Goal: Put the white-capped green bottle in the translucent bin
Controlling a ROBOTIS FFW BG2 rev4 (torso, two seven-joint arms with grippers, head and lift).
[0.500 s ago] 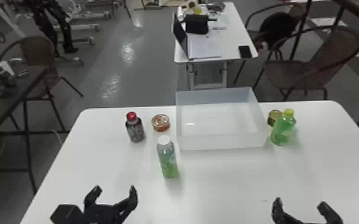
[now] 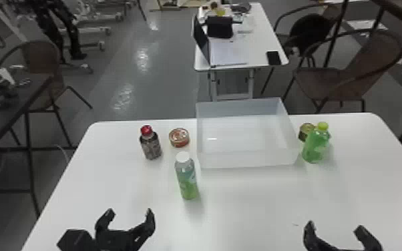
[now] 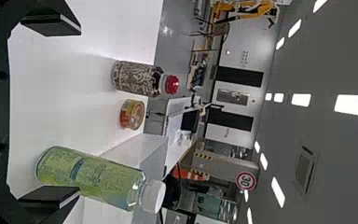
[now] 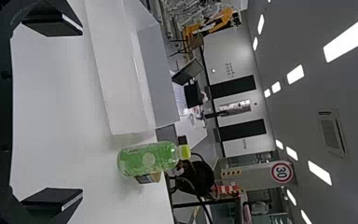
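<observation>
White-capped green bottle [image 2: 187,177], upright, clear above, green toward base

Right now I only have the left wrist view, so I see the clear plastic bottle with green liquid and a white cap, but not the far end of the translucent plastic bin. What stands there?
Observer: In the head view, a green plastic bottle with a yellow cap stands upright just right of the bin.

Operator: Thanks! And the robot's right gripper, if that's the word, is it holding something?

Observer: No, its two flat black fingers are spread apart in the head view, with nothing between them.
</observation>
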